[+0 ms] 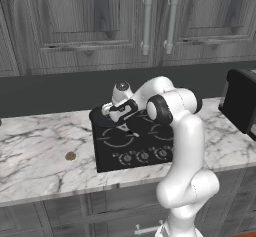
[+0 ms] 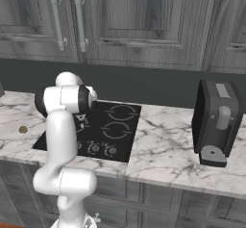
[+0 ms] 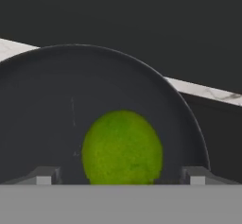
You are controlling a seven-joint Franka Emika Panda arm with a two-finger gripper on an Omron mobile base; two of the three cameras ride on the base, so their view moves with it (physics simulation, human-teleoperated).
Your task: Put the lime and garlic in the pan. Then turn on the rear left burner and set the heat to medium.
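Note:
The lime (image 3: 123,145), a bright green ball, rests inside the black pan (image 3: 71,86), right of the middle of its floor. My gripper (image 3: 122,176) hangs just above it, open, with its fingertips (image 3: 45,176) spread wide on either side and not touching the lime. From the left base view the hand (image 1: 119,109) reaches over the pan (image 1: 97,117) at the cooktop's back left. The garlic (image 1: 70,156), a small tan lump, lies on the marble counter left of the cooktop, also seen from the right (image 2: 22,130). The rear left burner is hidden under the pan and hand.
The black glass cooktop (image 1: 150,137) has small round knobs (image 1: 143,156) along its front edge. A dark coffee machine (image 2: 218,121) stands on the counter to the right. Grey wall cabinets with long handles (image 1: 147,23) hang above, and the arm's elbow (image 1: 170,106) looms over the cooktop.

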